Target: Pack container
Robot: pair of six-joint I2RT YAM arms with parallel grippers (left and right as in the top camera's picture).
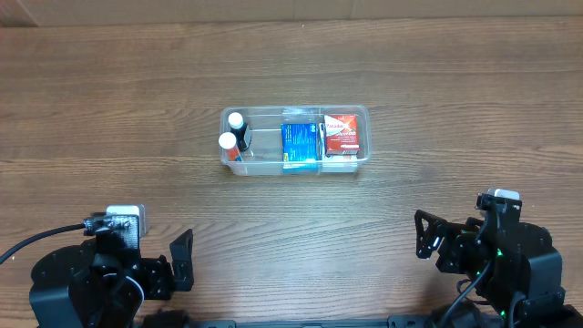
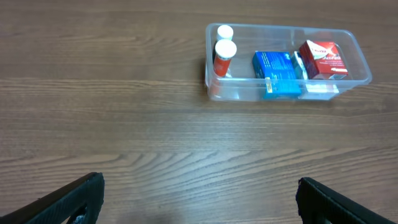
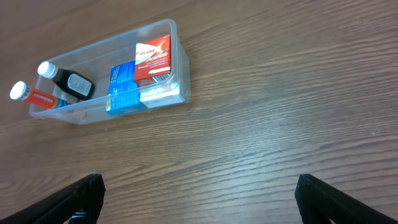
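The clear plastic container (image 1: 362, 114) stands on the wooden table, mid-far. It holds a red box (image 1: 342, 133) at its right end, a blue box (image 1: 299, 143) in the middle, and two white-capped bottles (image 1: 232, 134) at its left end. It also shows in the left wrist view (image 2: 356, 45) and the right wrist view (image 3: 168, 26). My left gripper (image 1: 180, 260) is open and empty at the near left, well short of the container. My right gripper (image 1: 426, 233) is open and empty at the near right.
The wooden table (image 1: 109, 109) runs around the container on all sides. A pale edge (image 1: 291, 9) borders its far side.
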